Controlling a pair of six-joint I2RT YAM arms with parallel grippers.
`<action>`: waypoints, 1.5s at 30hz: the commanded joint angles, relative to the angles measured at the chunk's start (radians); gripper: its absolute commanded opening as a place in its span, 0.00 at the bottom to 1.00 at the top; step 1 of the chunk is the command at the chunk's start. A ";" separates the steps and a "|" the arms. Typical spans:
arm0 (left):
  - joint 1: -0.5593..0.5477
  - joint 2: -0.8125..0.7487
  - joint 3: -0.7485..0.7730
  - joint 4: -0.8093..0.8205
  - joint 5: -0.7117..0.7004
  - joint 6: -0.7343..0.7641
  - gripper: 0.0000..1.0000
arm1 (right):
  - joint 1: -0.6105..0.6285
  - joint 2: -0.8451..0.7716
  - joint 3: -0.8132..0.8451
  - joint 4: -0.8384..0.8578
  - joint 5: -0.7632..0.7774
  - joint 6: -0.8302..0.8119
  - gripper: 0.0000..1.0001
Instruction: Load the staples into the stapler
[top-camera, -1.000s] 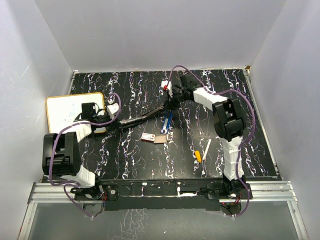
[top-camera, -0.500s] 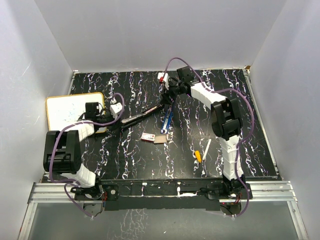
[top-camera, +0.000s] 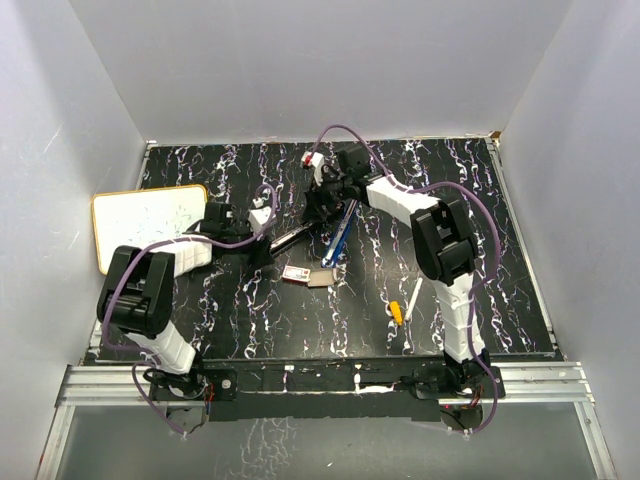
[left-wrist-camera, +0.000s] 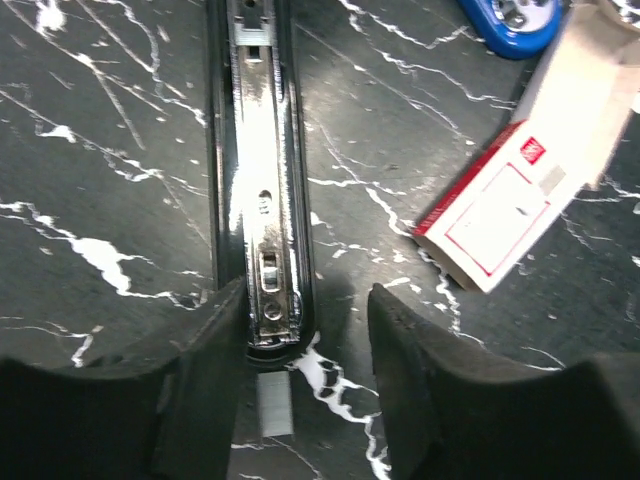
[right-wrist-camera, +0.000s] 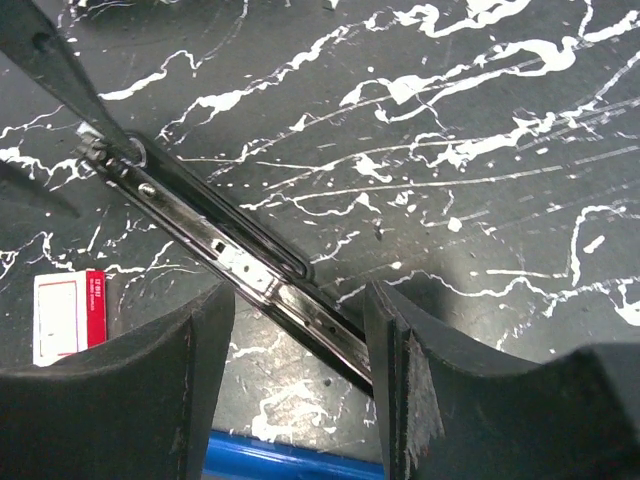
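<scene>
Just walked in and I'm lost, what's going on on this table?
Two robot arms are loading a black stapler, which lies opened flat on the table. The left hand straddles one end of its metal channel, and the right hand straddles it further along. Both hands are open, gripping nothing. The red-and-white staple box lies beside it, slid partly open. A short strip of staples lies on the table just off the stapler's end, not yet inside.

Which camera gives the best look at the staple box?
Left wrist: the staple box lies large, red-and-white face up, tan tray slid partly out. Top external shows it tiny; right wrist catches only one end at its frame's left edge.
</scene>
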 joint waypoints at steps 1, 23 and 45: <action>-0.013 -0.077 -0.037 -0.184 0.126 0.012 0.52 | -0.014 -0.090 -0.010 0.042 0.038 0.036 0.56; 0.097 -0.251 0.159 -0.386 -0.080 -0.151 0.64 | 0.082 -0.078 0.003 -0.027 0.216 0.171 0.49; 0.110 -0.264 0.167 -0.371 -0.130 -0.154 0.65 | 0.202 -0.017 0.085 -0.117 0.409 0.166 0.43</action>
